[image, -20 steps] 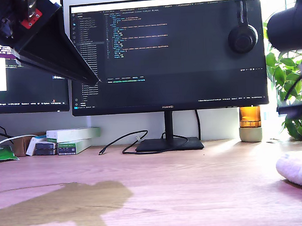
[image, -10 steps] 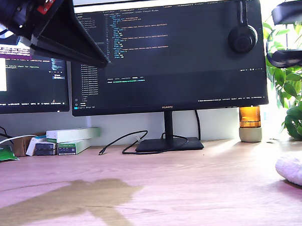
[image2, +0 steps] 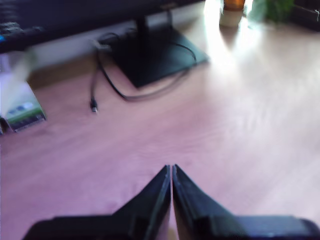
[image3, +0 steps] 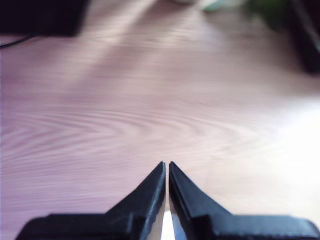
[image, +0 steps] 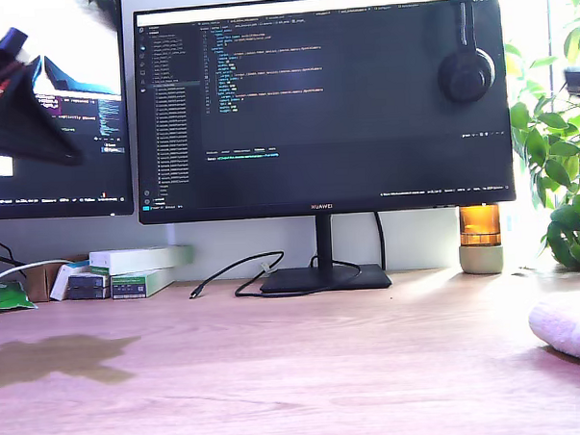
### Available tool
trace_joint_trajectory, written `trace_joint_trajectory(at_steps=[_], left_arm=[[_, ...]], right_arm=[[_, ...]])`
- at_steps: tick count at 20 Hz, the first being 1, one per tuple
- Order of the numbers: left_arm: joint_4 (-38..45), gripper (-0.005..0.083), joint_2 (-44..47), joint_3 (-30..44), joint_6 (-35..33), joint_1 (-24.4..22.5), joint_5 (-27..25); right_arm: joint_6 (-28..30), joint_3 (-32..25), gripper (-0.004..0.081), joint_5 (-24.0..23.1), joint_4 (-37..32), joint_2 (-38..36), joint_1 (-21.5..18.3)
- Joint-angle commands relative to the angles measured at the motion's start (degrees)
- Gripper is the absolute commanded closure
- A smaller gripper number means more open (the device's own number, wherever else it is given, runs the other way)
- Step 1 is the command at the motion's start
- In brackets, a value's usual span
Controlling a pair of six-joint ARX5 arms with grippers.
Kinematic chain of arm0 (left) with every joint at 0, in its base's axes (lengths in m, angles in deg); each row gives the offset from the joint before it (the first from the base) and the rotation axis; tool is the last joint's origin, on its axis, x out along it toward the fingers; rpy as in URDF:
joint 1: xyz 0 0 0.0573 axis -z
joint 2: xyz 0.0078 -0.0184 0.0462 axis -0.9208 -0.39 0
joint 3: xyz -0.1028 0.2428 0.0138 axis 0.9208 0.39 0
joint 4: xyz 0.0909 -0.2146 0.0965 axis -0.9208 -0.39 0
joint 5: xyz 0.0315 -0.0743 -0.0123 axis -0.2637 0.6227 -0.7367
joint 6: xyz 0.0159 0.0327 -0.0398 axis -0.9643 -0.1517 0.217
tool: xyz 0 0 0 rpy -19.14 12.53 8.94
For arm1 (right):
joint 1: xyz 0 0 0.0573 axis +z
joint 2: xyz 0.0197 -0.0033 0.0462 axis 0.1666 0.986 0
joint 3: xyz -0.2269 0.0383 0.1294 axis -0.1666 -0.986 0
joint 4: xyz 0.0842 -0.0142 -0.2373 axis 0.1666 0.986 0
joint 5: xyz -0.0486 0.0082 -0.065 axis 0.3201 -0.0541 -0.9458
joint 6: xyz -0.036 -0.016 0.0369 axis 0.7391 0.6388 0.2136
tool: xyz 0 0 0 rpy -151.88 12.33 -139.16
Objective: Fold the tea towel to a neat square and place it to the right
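White terry, the tea towel (image: 570, 327) lay bunched on the tabletop (image: 306, 361) at the exterior view's right edge, already placed there by my judgement, though its squareness could not be told. Small boxes and an amber jar showed at the back of the desk. From the first wrist view, my first gripper (image2: 171, 170) was pinched together, empty, above bare wood. My second gripper (image3: 166, 166) likewise held nothing, tips together.

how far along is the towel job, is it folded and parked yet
Looks near the end. The tea towel lies bundled at the exterior view's right edge, cut off by the frame, so I can't confirm a neat square. My first gripper and my second gripper are shut, holding nothing, above bare desk.
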Motion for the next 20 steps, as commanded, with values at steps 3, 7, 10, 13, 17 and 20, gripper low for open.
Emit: trace_joint_trajectory(at_steps=[3,7,10,13,17,20], left_arm=[[5.75,0.0797,3.37,7.04,1.68,-1.97,-0.70],[9.81,0.0797,9.75,14.51,4.28,-2.43,-4.33],[12.87,0.0797,16.79,20.28,7.15,-2.43,-7.19],[12.92,0.0797,25.00,24.57,7.41,-2.43,-10.16],[11.34,0.0797,34.07,28.61,7.56,-2.43,-12.37],[7.28,0.0797,39.76,29.99,7.58,-2.43,-12.66]], right_arm=[[-2.01,-9.05,0.0783,2.95,-6.75,-10.27,-3.65],[-2.32,-15.12,0.0783,3.26,-11.67,-20.65,-3.69],[-3.30,-18.93,0.0783,1.20,-14.32,-28.02,-3.69],[-2.27,-22.93,0.0783,0.26,-15.54,-35.95,-3.69],[-1.57,-27.76,0.0783,1.29,-15.30,-45.27,-3.69],[-1.38,-28.52,0.0783,3.17,-10.14,-50.93,-3.69]])
